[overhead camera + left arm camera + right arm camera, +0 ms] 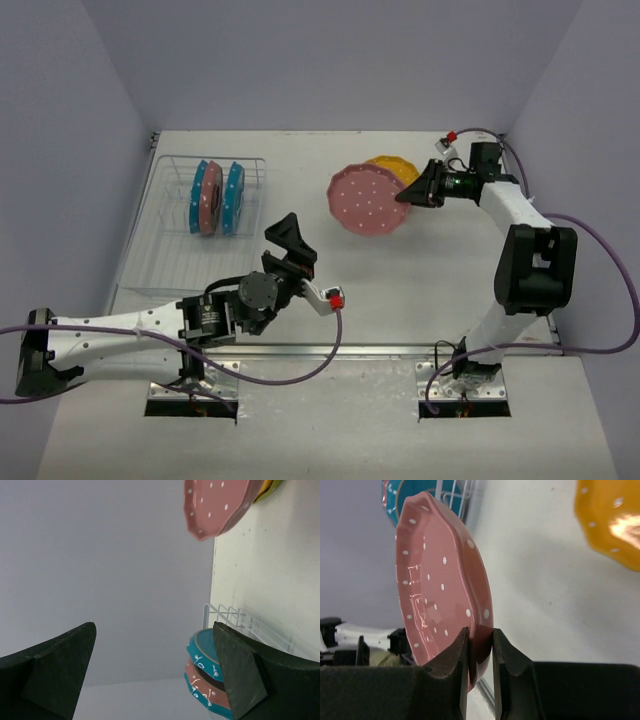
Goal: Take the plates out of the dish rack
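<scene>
The wire dish rack [160, 245] stands at the left of the table and holds three plates on edge: blue [196, 197], pink [211, 198] and blue [234, 198]. My right gripper [413, 190] is shut on the rim of a pink dotted plate [367, 199], held tilted above the table beside an orange plate [393, 169] that lies flat. In the right wrist view the pink plate [437, 590] sits between my fingertips [456, 647]. My left gripper [289, 237] is open and empty, right of the rack; its view shows the racked plates [202, 667].
Grey walls close in the table at left, back and right. The right arm's cable [600, 300] loops by the right edge. The left arm's cable [300, 365] runs along that arm to the left edge. Bare table lies between the rack and the held plate.
</scene>
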### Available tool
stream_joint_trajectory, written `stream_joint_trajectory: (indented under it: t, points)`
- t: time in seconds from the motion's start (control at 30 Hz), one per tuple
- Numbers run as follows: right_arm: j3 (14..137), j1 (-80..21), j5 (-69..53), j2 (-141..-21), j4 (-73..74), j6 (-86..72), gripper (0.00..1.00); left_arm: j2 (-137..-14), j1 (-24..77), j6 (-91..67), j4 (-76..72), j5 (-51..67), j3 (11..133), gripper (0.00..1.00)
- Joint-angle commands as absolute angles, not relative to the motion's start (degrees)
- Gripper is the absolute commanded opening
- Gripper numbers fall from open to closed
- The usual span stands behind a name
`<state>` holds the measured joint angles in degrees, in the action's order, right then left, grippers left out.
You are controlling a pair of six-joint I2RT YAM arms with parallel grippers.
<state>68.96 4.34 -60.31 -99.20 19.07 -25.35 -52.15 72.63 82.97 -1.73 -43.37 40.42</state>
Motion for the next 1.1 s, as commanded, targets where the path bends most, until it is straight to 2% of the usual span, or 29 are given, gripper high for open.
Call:
stream_joint_trajectory:
  t: [0.0,0.17,0.3,0.43,0.5,0.73,1.07]
  points:
    - [76.35,6.25,-60.05,-100.43,12.66,-33.6,0.0,-51.51,68.49,70.44,4.9,-46.85,45.76,1.0]
    - [81.3,6.69,-52.98,-104.37,9.04,-35.59,0.0,-52.7,63.24,62.26,10.26,-46.73,50.82,1.0]
    - [85.27,7.09,-46.88,-108.18,8.72,-35.04,0.0,-56.43,56.77,45.44,21.67,-44.64,59.5,1.0]
    - [86.57,7.94,-43.02,-110.88,7.53,-34.54,0.0,-64.08,43.72,21.87,43.06,-32.38,73.64,1.0]
    - [86.86,8.29,-42.4,-112.47,6.86,-34.42,0.0,-65.97,37.84,14.64,47.68,-23.02,78.03,1.0]
    - [88.19,9.36,-40.87,-116.75,6.15,-32.26,0.0,-68.33,27.44,8.4,49.7,-11.57,85.72,1.0]
    - [92.09,9.59,-40.28,-123.02,1.29,-35.0,0.0,-67.81,23.93,7.29,50.01,-9.13,85.21,1.0]
